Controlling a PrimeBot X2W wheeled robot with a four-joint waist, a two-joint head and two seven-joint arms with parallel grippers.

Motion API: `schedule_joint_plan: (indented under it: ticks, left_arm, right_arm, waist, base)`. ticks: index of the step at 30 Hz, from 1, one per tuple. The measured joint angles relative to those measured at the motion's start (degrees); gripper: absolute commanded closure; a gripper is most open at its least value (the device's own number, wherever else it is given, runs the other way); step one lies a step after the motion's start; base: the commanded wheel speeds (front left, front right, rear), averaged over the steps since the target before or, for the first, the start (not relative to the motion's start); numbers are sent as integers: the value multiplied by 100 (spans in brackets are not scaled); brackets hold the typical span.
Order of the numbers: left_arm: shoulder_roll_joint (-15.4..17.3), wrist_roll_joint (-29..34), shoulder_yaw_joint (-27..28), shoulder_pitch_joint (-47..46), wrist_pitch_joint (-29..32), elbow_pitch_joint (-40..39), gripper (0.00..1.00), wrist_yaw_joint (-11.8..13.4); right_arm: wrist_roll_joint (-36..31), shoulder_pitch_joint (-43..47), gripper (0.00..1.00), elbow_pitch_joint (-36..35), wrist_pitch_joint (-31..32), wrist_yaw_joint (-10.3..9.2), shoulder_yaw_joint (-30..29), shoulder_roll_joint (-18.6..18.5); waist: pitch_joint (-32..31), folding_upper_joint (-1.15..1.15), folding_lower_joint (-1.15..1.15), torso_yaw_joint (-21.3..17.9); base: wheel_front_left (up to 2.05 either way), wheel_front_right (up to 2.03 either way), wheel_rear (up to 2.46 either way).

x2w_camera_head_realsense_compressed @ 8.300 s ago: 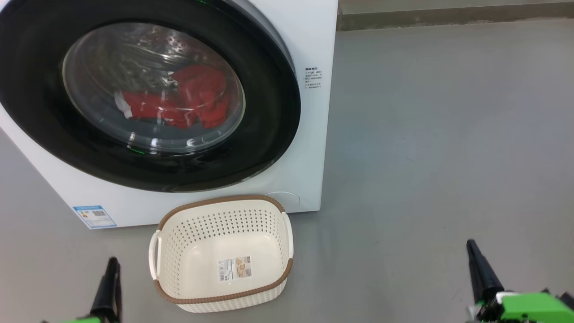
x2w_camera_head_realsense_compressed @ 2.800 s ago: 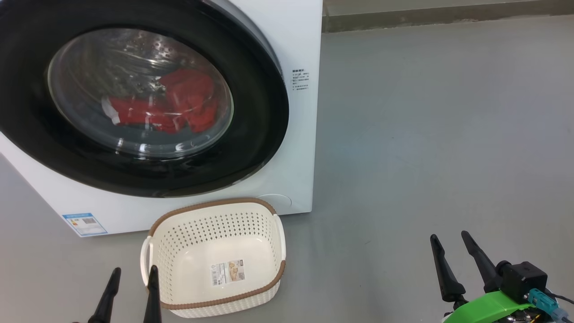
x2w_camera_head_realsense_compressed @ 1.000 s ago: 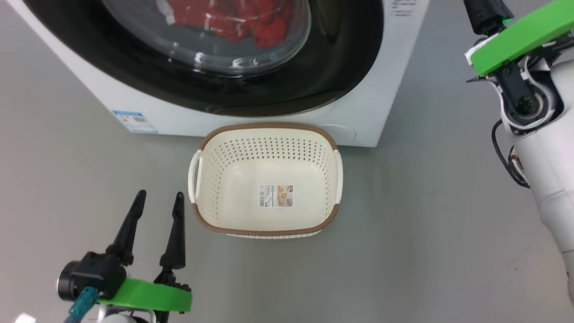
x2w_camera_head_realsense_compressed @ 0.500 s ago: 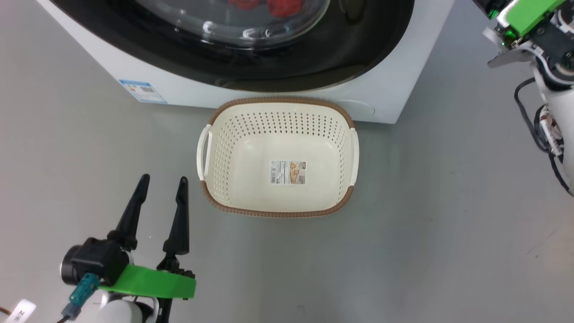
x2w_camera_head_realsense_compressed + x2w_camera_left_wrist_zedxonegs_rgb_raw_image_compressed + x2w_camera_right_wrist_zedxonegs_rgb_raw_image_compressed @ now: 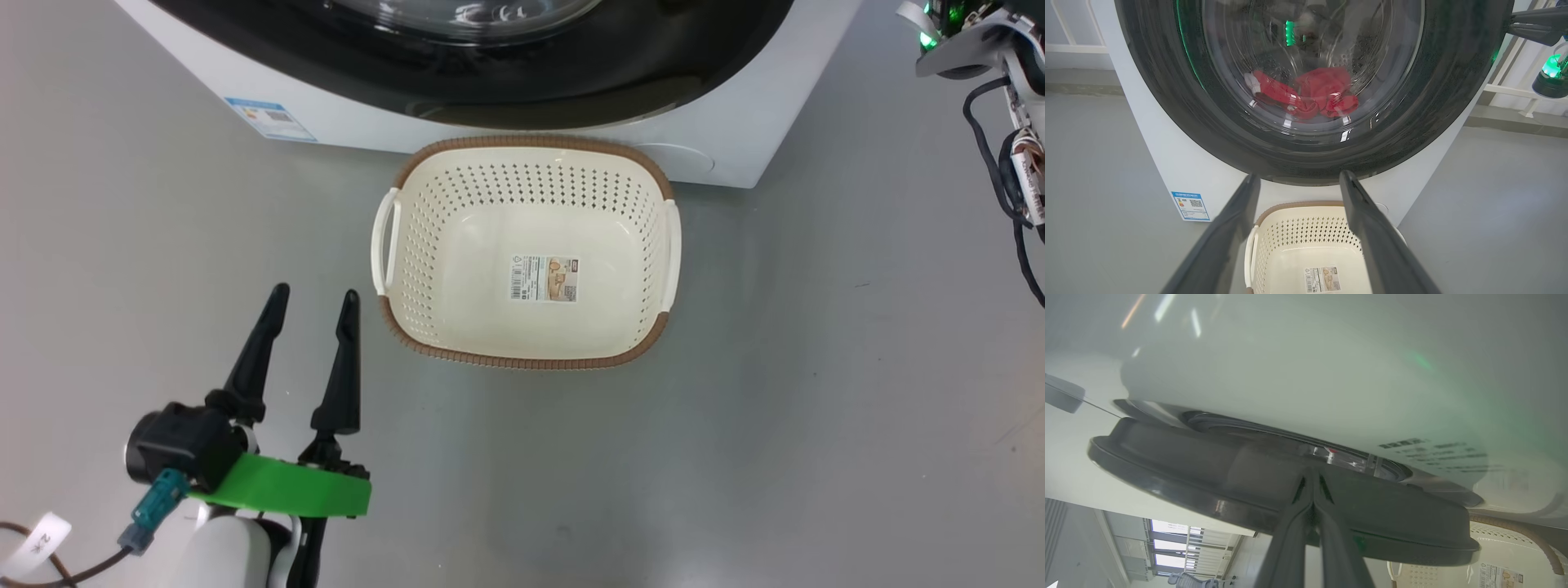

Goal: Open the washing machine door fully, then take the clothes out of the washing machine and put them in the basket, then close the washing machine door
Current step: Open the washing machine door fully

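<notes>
Currently the left gripper stands spread beside the basket. The right gripper is pinched together, empty, tips at the washing machine door

The basket stands on the floor just in front of the washing machine, below the door on its front. The clothes lie in the drum behind the door's window. The left gripper hangs left of the basket's near corner, apart from it; the right gripper points at the door's rim
</notes>
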Motion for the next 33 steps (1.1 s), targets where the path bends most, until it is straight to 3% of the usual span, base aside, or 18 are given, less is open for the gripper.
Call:
schedule_joint_plan:
  ticks: [18, 33]
  left_arm:
    - [-2, -74, -133, -140, 0, 15, 0, 1]
    - [-1, -21, -149, 185, 0, 102, 0, 9]
  right_arm:
    - [-13, -167, 100, 188, 434, -16, 78, 77]
    - [-64, 1076, 100, -860, 918, -16, 561, 348]
  waist:
    - [9, 0, 0, 110]
    - [-543, 0, 0, 11]
  base:
    - [0, 0, 0]
    - [0, 0, 0]
